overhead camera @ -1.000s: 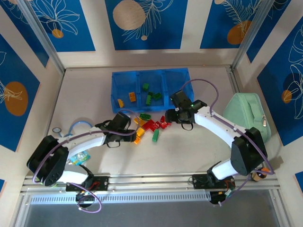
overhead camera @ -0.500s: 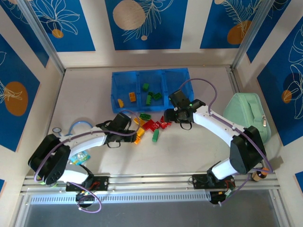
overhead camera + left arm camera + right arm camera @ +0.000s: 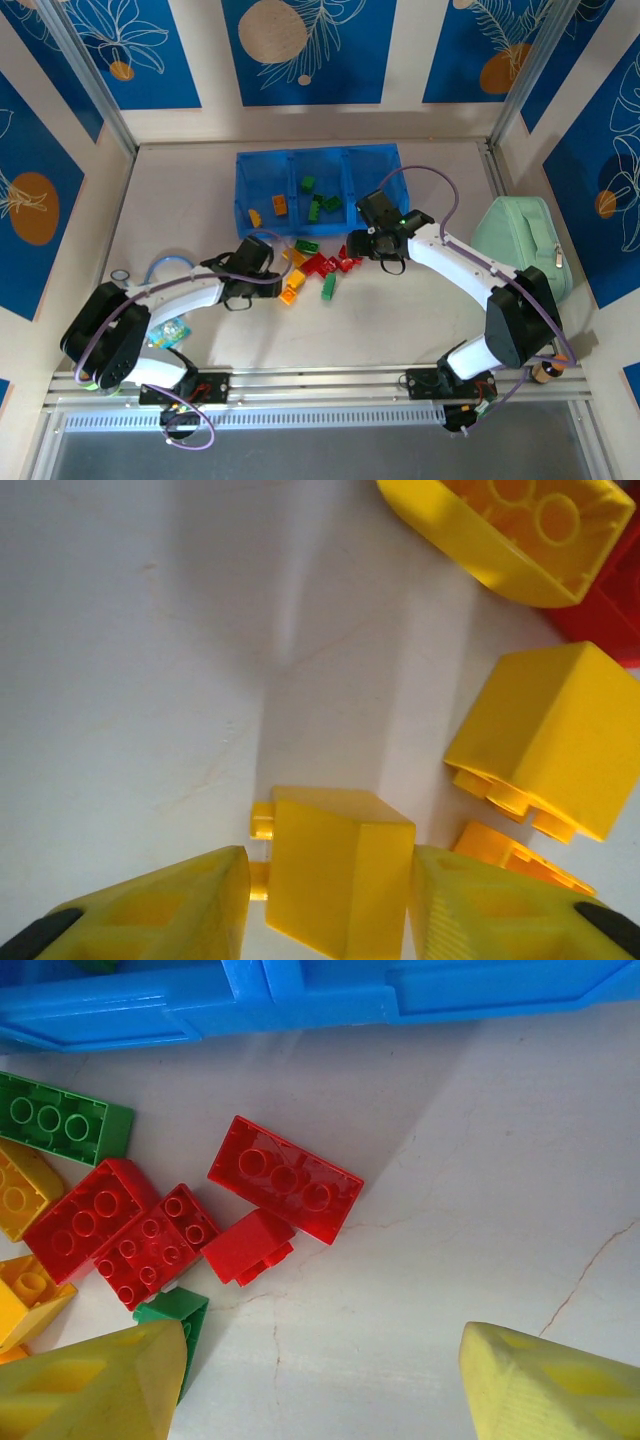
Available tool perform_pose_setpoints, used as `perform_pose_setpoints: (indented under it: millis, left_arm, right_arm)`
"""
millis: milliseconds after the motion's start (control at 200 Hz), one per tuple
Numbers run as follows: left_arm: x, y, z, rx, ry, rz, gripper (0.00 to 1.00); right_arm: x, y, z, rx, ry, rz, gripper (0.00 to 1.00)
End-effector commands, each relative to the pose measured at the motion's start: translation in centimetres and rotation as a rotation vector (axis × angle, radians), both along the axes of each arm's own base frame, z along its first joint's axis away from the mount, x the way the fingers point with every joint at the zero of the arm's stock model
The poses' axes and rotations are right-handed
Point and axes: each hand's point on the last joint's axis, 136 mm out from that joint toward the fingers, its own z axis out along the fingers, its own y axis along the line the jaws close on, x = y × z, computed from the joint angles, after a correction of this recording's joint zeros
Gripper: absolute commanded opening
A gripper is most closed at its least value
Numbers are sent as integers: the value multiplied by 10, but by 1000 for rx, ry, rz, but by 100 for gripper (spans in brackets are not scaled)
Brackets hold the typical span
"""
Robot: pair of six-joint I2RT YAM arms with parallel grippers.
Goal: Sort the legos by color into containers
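**Inspection: yellow brick between left fingers, right tool wide over the pile**

Top external view: The blue tray (image 3: 320, 153) is sitting toward the far side of the table (image 3: 420, 320), with bare surface lying open on its left and toward the near rail. The loose legos (image 3: 318, 265) are lying just in front of the tray, between my two tools. My left gripper (image 3: 278, 285) is reaching into the pile's left edge. My right gripper (image 3: 358, 247) is hanging over its right edge, and that arm is covering part of the right compartment. Yellow pieces are showing in the left compartment, green ones in the middle. A mint pouch (image 3: 520, 245) is crowding the right wall.

Left wrist view: My fingers (image 3: 170, 910) are standing narrow on either side of a yellow brick (image 3: 335, 875). One pad is touching it. At the other, I cannot tell whether the studs are being pressed, so I am not confirming a grip. A second yellow brick (image 3: 540, 735) is lying close by, and another brick is being cut off at the top.

Right wrist view: My right gripper is standing wide, with bare table between the tips. Red bricks (image 3: 285, 1178) are lying near the tray wall. One green brick (image 3: 172, 1312) is partly hiding behind my finger (image 3: 100, 1385).
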Motion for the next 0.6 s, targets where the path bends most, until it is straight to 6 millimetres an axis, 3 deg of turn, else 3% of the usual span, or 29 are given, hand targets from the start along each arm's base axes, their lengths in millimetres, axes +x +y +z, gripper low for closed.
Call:
perform_pose_setpoints:
  millis: [0, 305, 595]
  left_arm:
    - [9, -1, 4, 22, -10, -22, 46]
    - [1, 1, -10, 89, 35, -29, 46]
    - [5, 6, -5, 138, 13, -15, 34]
  right_arm:
    - [-2, -2, 3, -5, -5, -16, 73]
    - [-3, -4, 2, -7, -5, -19, 73]
    - [-2, -3, 2, -5, -7, -19, 73]
